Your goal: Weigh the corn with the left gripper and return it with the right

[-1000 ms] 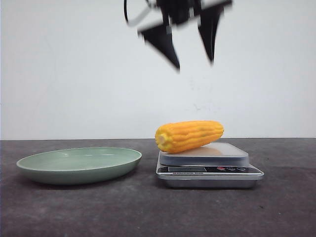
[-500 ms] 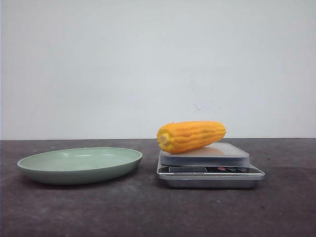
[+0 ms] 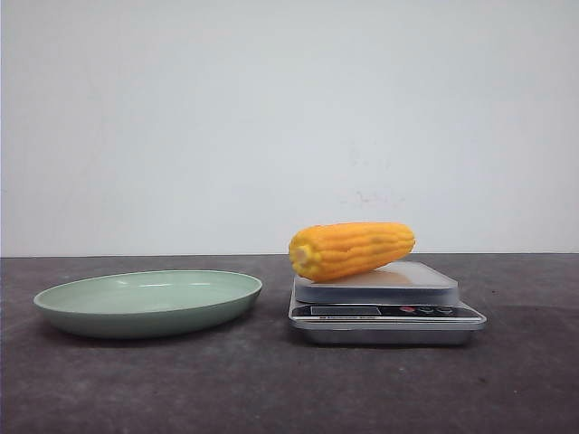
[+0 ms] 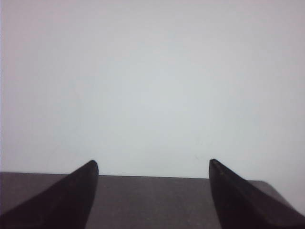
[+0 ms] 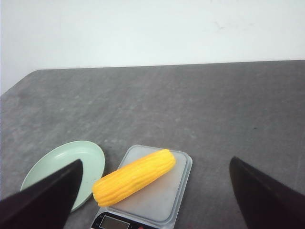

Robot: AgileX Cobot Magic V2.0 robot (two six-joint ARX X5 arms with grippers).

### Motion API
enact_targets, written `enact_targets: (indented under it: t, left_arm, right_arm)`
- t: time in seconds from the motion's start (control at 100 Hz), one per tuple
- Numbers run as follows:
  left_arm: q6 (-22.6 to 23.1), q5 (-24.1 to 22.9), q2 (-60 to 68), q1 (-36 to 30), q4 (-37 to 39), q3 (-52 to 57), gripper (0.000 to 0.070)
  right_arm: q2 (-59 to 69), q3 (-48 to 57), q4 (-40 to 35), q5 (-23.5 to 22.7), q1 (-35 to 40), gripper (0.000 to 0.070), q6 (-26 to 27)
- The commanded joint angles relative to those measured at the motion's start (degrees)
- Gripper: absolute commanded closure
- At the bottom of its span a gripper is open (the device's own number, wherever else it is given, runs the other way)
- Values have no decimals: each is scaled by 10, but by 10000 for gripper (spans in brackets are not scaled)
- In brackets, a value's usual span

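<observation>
- The corn (image 3: 351,250) lies on its side on the platform of the scale (image 3: 385,312), its paler cut end toward the left and overhanging the platform's left edge, its tapered tip pointing right and raised a little, so it rests slightly tilted.
- From the right wrist view the corn (image 5: 134,177) sits diagonally across the platform, with the cut end near the display corner of the scale (image 5: 178,191).
- The green plate (image 3: 148,302) stands just left of the scale, near it but not touching, with nothing in it.
- The right gripper (image 5: 157,191) hangs above and in front of the scale with its jaws spread wide and nothing between them; the corn and part of the plate show in the gap.
- The left gripper (image 4: 153,167) is likewise spread and holds nothing; it looks out level over the bare far table toward the wall, away from the corn.
- Neither gripper shows in the front view, so both appear to be well above the things.
- Judgement: the weighing looks done and the return by the right gripper is not yet begun.
- Risk: the cob is round and overhangs, so a touch from one jaw before the other could roll it off the left edge.
- Risk: a grasp along the diagonal rather than across it may close on the taper and let the cob slip out.
- Risk: pressing down could shove or tip the light scale.
</observation>
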Motion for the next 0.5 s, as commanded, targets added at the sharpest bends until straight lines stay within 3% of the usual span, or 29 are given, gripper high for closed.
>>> enact_targets:
  t: [0.0,0.18,0.32,0.49]
  left_arm:
    - [-20,-8,-28,-1,-28,-23,271]
    - [-23,-45,-154,50,-28,-164,270]
    - [-47,-46,-240,98,-28,-286,270]
    - [-70,11,-310,161,-28,-432,271]
  right_arm:
    - [9,10,6,0,3,76,-8]
    - [31,10,7,0,7,67,-8]
    - [56,10,10,0,20,63,-8]
    - [101,10,14,3,37,33,-5]
